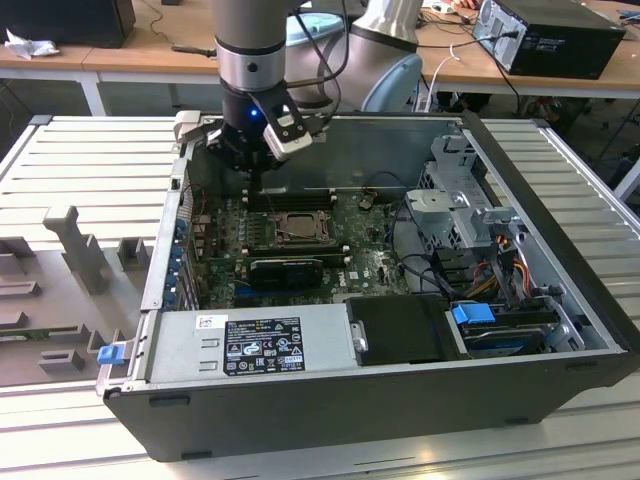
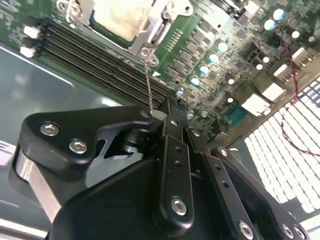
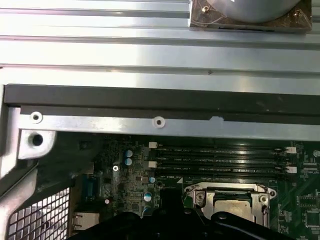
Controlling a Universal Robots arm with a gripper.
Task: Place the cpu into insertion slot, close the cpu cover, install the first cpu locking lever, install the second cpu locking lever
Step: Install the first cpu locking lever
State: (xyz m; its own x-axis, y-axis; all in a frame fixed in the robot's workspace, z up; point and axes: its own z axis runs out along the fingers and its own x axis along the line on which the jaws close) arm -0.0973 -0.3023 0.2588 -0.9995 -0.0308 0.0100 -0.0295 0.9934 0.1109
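Beige-silver cpu [image 2: 120, 17] sits flat in the insertion slot [image 1: 296, 228]. The silvery cpu cover [image 2: 167, 15] lies down over its edges, so only the centre face shows thru the cut-out. You can check that in both wrist views. The socket is mid-board on the green motherboard [image 1: 225, 245] inside the open PC case [image 1: 380, 400]. It lies between the black memory slots [image 2: 100, 65] and the long black graphics card [image 1: 285, 270].

Your gripper [image 2: 162, 111] hangs just beside the socket, over the memory slots and a bit toward the exterior view's left of the slot. Its fingers are drawn together at the tips. A thin wire locking lever [image 2: 148, 82] runs from its pivot at a socket corner up to them. The lever's free end meets the fingertips and looks pinched there, so the lever stands raised off the board, not laid along the socket frame. You can't tell from these views which of the two levers it is.

Elsewhere, a silver power supply [image 1: 250, 345] w/ a label sits along the case's near wall. A drive bay w/ coloured cables [image 1: 500, 260] is on the exterior view's right. The case rests on a grey ribbed table [image 1: 90, 170].
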